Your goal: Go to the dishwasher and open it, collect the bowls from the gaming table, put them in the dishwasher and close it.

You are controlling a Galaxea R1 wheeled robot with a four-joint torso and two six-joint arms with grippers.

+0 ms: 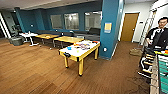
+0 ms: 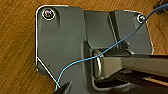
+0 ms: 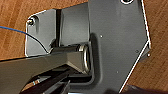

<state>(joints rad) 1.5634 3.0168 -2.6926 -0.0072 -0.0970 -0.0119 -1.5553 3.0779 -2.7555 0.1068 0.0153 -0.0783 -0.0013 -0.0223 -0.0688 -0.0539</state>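
The gaming table point(image 1: 80, 58), with a glossy white top, yellow sides and yellow legs, stands mid-room a few metres ahead of me, beside a blue pillar. A bright blue bowl point(image 1: 69, 48) rests on its near-left part. A pale bowl point(image 1: 77, 51) sits just right of it, and colourful clutter point(image 1: 84, 45) lies further back on the top. The dishwasher is out of view. Both wrist views look down past my own dark plate onto wood floor point(image 2: 17, 50), and the state of either gripper cannot be made out.
A wide blue pillar point(image 1: 109, 27) rises right of the table. A person point(image 1: 160, 33) stands at the far right behind a green-field football table point(image 1: 163, 72). Wooden tables point(image 1: 67, 39) and a white table point(image 1: 28, 35) line the back. Open wood floor point(image 1: 32, 70) lies ahead.
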